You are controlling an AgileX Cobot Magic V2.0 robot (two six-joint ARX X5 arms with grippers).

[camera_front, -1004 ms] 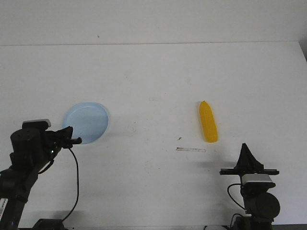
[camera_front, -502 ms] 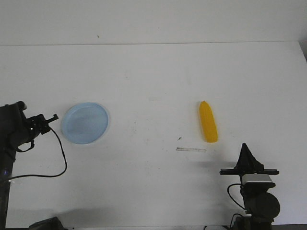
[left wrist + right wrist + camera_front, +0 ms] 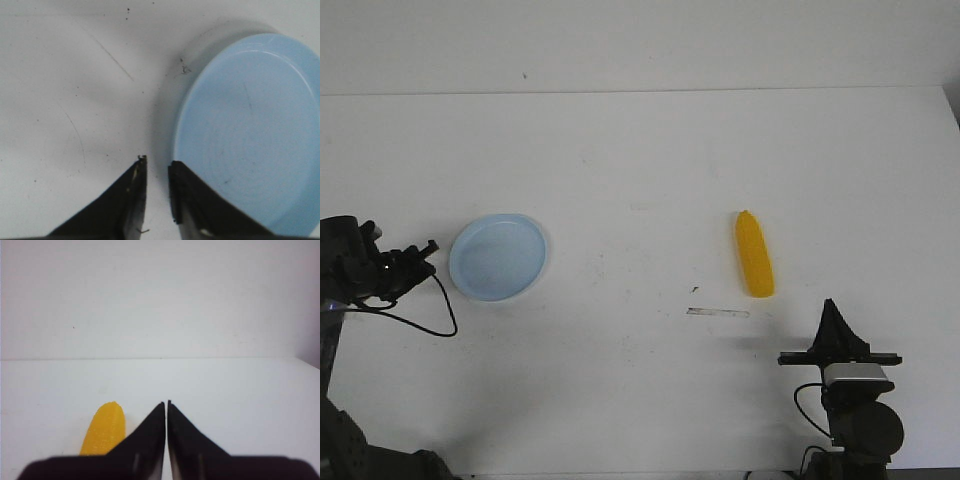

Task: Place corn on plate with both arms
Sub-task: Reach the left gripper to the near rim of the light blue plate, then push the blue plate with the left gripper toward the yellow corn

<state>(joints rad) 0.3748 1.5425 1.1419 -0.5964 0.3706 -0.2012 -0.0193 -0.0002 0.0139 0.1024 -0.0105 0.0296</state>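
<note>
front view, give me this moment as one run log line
corn: on table, untouched | plate: empty | left tool: beside plate, slightly open | right tool: shut, short of corn

White table (image 3: 650,160); plate (image 3: 498,257) left; corn (image 3: 754,254) right.

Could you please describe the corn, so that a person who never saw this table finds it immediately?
Start at the white table in the front view and look at its right half. There, just ahead of the right end effector, lies the corn, pointing away from the robot. It is the only yellow thing, a long cob with a tapered tip, unlike the round pale-blue plate far to the left.
</note>
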